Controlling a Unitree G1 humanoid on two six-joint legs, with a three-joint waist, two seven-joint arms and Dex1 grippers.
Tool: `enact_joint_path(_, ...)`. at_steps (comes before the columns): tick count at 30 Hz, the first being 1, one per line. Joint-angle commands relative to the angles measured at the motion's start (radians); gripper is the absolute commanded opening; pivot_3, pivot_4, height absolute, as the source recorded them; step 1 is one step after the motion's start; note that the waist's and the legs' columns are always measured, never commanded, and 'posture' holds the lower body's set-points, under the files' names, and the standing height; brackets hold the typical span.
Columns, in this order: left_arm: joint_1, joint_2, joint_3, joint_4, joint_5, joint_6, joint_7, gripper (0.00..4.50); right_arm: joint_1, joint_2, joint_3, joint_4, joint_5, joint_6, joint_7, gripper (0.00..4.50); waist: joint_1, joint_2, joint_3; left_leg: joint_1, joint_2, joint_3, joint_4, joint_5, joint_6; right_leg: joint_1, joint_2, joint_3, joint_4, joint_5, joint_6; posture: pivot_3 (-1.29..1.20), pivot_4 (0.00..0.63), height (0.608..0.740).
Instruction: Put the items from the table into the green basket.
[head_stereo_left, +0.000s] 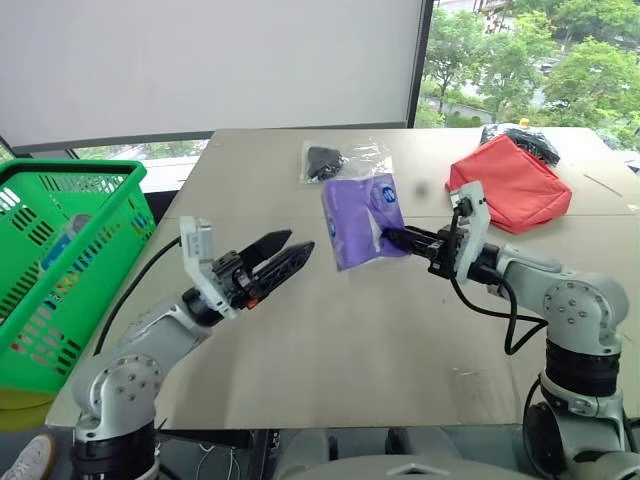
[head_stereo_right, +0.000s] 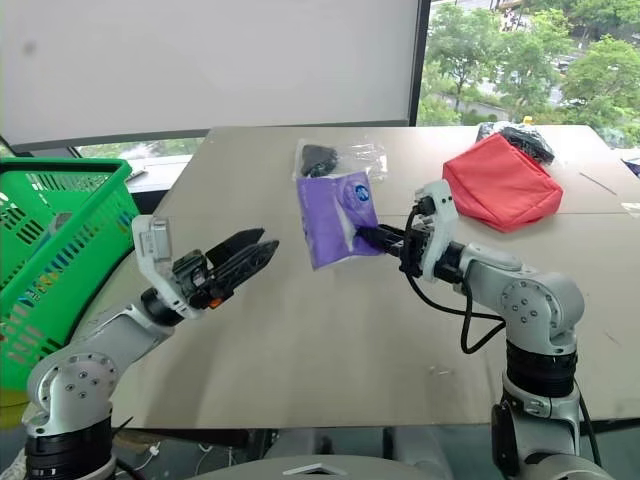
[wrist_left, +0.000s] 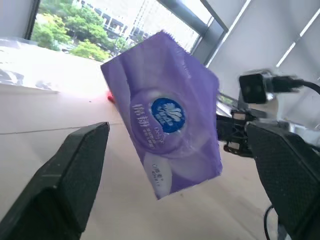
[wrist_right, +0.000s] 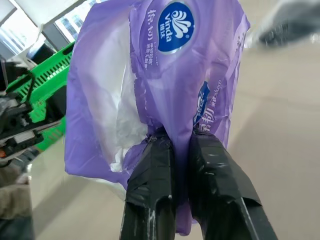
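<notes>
**Over the bench, purple pack pinched in the right fingers**

Across the middle runs the bench (head_stereo_left: 330, 380), a beige-grey top of joined panels. Off its left edge stands the green basket (head_stereo_left: 60, 190), with some goods visible through its lattice side. At the far right of the bench lies the red pouch (head_stereo_left: 512, 185), and a black bag (head_stereo_left: 525, 140) lies just behind it, touching. Near the far middle lies the clear bag (head_stereo_left: 335, 160) with a black thing inside.

Above the bench, in front of the clear bag, hangs the purple pack (head_stereo_left: 362, 220), lifted clear of the surface. The right gripper (head_stereo_left: 392, 240) has its fingers pressed together on the pack's lower edge, the wrapper bunched between them. The left gripper (head_stereo_left: 285, 255) hangs in the air just left of the pack, its fingers (wrist_left: 70, 175) spread wide and pointing at it, not touching.
</notes>
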Motion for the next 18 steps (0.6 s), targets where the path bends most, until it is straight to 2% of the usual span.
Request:
enact_joint_path(1,-0.06,-0.04,-0.018,0.022,-0.052,0.003,0.088,4.5,-0.028,0.011,0.045,-0.041,-0.021,-0.134,0.049,0.01,0.001,0.0,0.0,0.0,0.0,0.0,0.0,0.0,0.0,0.0,0.0,0.0,0.0,0.0,0.0,-0.02,0.0,0.74)
enact_joint_path(5,-0.095,-0.068,-0.044,0.04,-0.072,0.017,0.138,4.5,-0.036,-0.014,0.114,-0.035,-0.086,-0.233,0.085,0.01,0.0,0.0,0.0,0.0,0.0,0.0,0.0,0.0,0.0,0.0,0.001,0.0,0.002,0.0,0.0,-0.02,0.0,0.74)
enact_joint_path(9,-0.098,-0.074,-0.09,0.064,-0.023,0.01,0.14,4.5,-0.036,0.02,0.11,-0.038,-0.057,-0.288,0.098,0.01,0.001,0.0,0.0,0.0,0.0,0.0,0.0,0.0,0.0,-0.001,0.001,0.0,0.001,0.0,0.0,-0.02,0.0,0.74)
enact_joint_path(17,-0.128,-0.113,-0.097,0.078,-0.065,-0.005,0.125,4.5,-0.02,0.015,0.115,-0.05,-0.026,-0.289,0.109,0.01,0.001,0.0,0.0,0.0,0.0,0.0,0.0,0.0,0.0,-0.001,0.001,0.001,0.001,0.0,0.0,-0.03,0.0,0.74)
enact_joint_path(18,-0.13,-0.115,-0.095,0.081,-0.07,-0.007,0.118,4.0,-0.019,0.013,0.116,-0.05,-0.027,-0.29,0.108,0.0,0.001,0.0,0.0,0.0,0.0,0.0,0.0,0.0,0.0,-0.001,0.001,0.001,0.001,0.0,0.0,-0.03,0.0,0.74)
